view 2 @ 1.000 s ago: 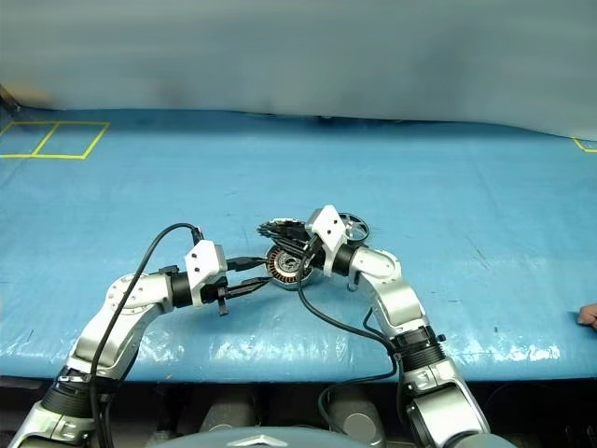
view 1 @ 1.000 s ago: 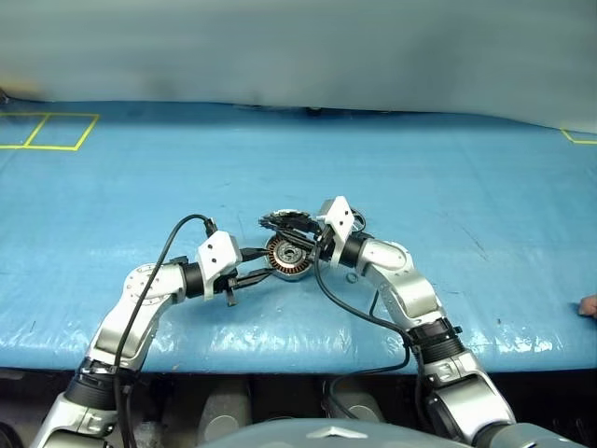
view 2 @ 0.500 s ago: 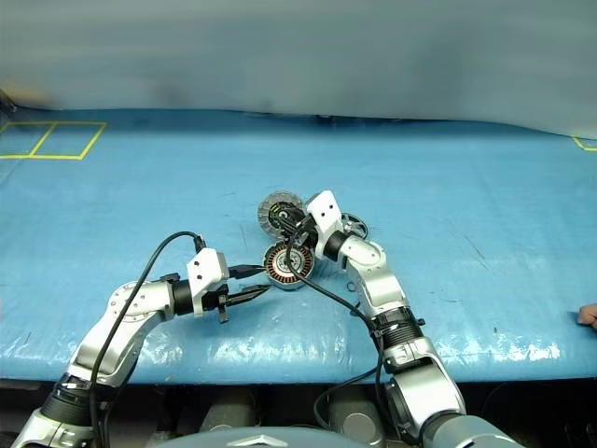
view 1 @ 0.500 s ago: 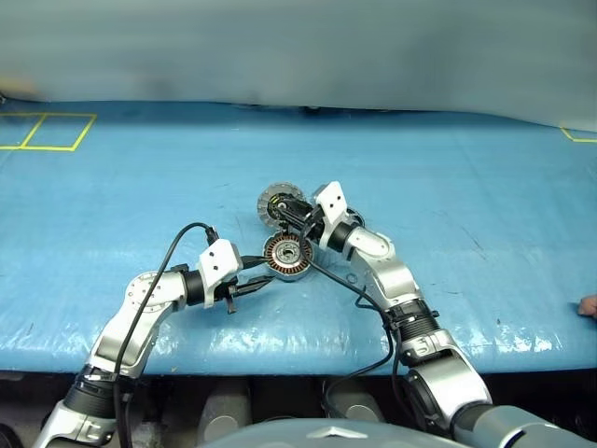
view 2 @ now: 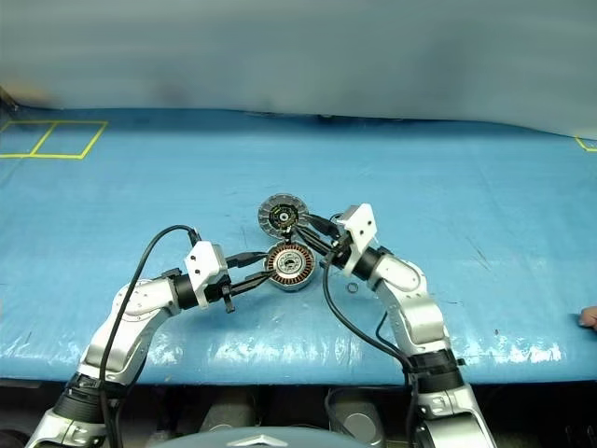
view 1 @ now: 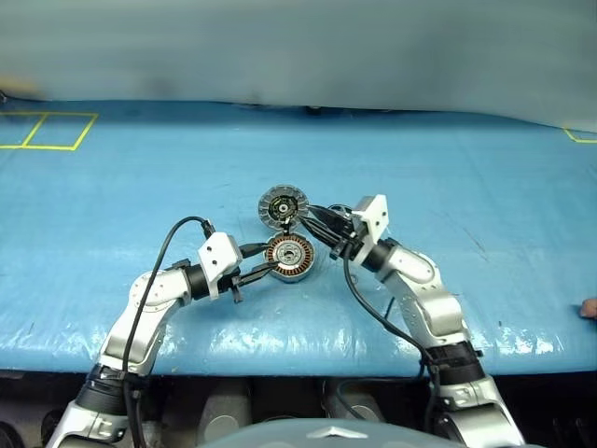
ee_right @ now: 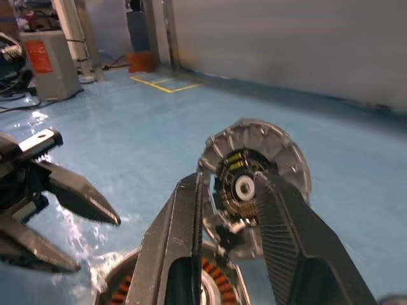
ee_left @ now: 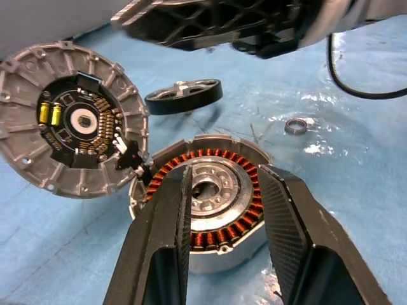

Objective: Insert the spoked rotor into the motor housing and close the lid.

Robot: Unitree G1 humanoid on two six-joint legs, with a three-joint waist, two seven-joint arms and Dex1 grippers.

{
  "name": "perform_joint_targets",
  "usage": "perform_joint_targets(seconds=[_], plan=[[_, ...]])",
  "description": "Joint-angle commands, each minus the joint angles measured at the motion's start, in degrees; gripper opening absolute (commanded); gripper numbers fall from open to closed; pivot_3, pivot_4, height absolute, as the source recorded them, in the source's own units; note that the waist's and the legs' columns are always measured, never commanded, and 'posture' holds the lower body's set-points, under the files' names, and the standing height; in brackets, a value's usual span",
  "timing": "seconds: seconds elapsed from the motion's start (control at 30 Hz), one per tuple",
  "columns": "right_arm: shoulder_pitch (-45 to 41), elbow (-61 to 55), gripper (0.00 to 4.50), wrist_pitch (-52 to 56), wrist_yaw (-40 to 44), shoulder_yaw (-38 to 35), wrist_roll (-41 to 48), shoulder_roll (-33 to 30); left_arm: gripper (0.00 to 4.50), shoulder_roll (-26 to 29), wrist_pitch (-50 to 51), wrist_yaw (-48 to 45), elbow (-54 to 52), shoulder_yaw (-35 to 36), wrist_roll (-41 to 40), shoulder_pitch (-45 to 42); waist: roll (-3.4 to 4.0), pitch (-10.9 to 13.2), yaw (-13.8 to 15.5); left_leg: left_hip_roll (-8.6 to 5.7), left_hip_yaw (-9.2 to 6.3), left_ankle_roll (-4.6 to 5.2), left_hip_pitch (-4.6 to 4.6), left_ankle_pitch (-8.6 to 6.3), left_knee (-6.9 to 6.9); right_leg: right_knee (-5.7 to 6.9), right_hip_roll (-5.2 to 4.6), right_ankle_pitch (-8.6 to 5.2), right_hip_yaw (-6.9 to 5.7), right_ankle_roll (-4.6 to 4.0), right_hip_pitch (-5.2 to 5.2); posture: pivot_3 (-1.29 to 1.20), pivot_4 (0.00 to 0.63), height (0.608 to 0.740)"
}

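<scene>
Blue tarp (view 1: 448, 159), grey wall (view 1: 298, 47), yellow tape (view 1: 47, 131)

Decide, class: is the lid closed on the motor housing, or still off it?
Off. The lid stands beside the motor housing, whose copper windings are uncovered; the spoked rotor lies apart on the mat.

— Is there room around the motor housing (view 1: 288, 256)?

— Little. The left gripper (view 1: 264, 260) stands at its left, fingers parted on either side of its rim, and the lid (view 1: 283, 205) lies touching its far edge.

— And from the right?

— The right gripper (view 1: 312, 217) reaches over there, near the lid. The spoked rotor (ee_left: 184, 96) and a small ring (ee_left: 296, 126) lie just beyond; the blue table (view 1: 112, 187) past them is open.
</scene>
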Motion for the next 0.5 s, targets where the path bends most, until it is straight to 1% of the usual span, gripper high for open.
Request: perform_joint_targets(seconds=[0.03,0.3,0.37,0.43,0.5], plan=[[4.5,-4.8,1.31,-1.1,-3.1,-3.4,-1.4,-2.3,1.70,-1.5,-4.5,0.9,1.2,1.1,-0.3,0.0,0.00,0.0,0.1,0.00,0.01,-0.01,0.01,0.00,0.00,0.00,0.00,-0.03,0.00,-0.05,0.01,0.00,0.150,0.740],[14.9,-7.4,1.31,0.9,-3.8,-6.6,-1.9,-8.1,1.70,-2.9,-6.8,-1.9,4.9,1.5,-3.6,0.2,-0.01,0.0,0.1,0.00,0.08,-0.01,0.06,0.01,0.01,-0.02,-0.01,-0.14,0.05,-0.24,0.05,0.00,0.150,0.740],[16.1,-7.6,1.68,1.3,-3.7,-6.2,-2.6,-9.1,1.70,-3.0,-6.3,-2.7,5.6,1.7,-4.7,0.1,-0.01,0.0,0.0,0.00,0.09,-0.01,0.08,0.01,0.01,-0.02,-0.01,-0.15,0.05,-0.26,0.06,0.00,0.150,0.740],[16.9,-7.7,2.17,1.3,-3.7,-5.4,-3.0,-9.5,1.70,-3.0,-5.9,-4.5,6.4,1.9,-6.6,0.1,-0.02,0.0,0.0,0.01,0.11,-0.01,0.09,0.01,0.02,-0.02,-0.01,-0.15,0.06,-0.27,0.06,0.00,0.150,0.740],[17.4,-7.2,2.87,0.9,-4.1,-4.6,-4.0,-9.4,1.70,-3.3,-6.0,-5.6,7.2,2.4,-8.2,0.1,-0.01,0.0,0.0,0.01,0.11,-0.01,0.11,0.01,0.03,-0.02,-0.01,-0.16,0.06,-0.27,0.08,0.00,0.150,0.740]])
